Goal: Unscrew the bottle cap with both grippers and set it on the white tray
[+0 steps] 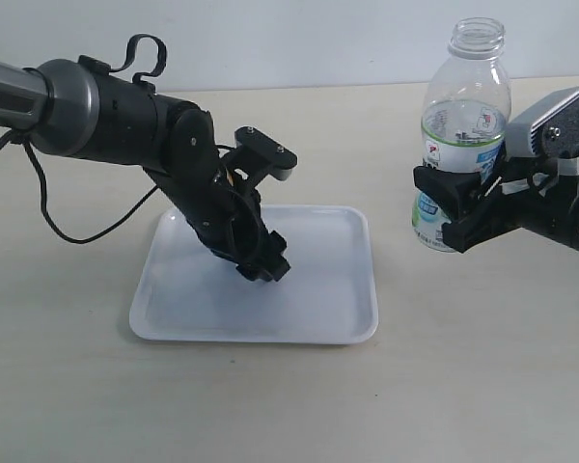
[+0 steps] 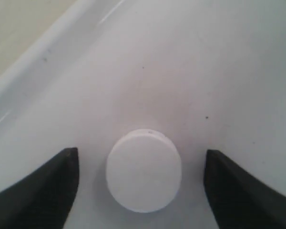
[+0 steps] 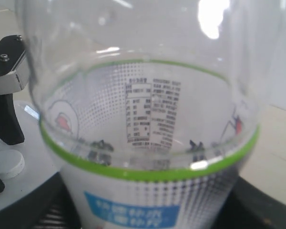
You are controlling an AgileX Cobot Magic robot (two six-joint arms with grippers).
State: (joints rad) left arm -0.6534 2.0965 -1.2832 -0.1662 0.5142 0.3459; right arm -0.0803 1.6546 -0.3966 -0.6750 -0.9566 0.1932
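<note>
Left pincer (image 2: pixel 140 156) spread astride cap (image 2: pixel 144 177) — white tray (image 1: pixel 343 289), beige tabletop (image 1: pixel 463 386).

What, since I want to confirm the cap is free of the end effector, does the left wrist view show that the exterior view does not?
Only the left wrist view: the bottle cap lying flat, with a gap to each of the fingers beside it; in the exterior view the arm hides it. Only the exterior view: the bottle, neck uncapped, upright in the grip of the right end effector, beside the white tray. Both: the white tray and the open left end effector low over it.
</note>
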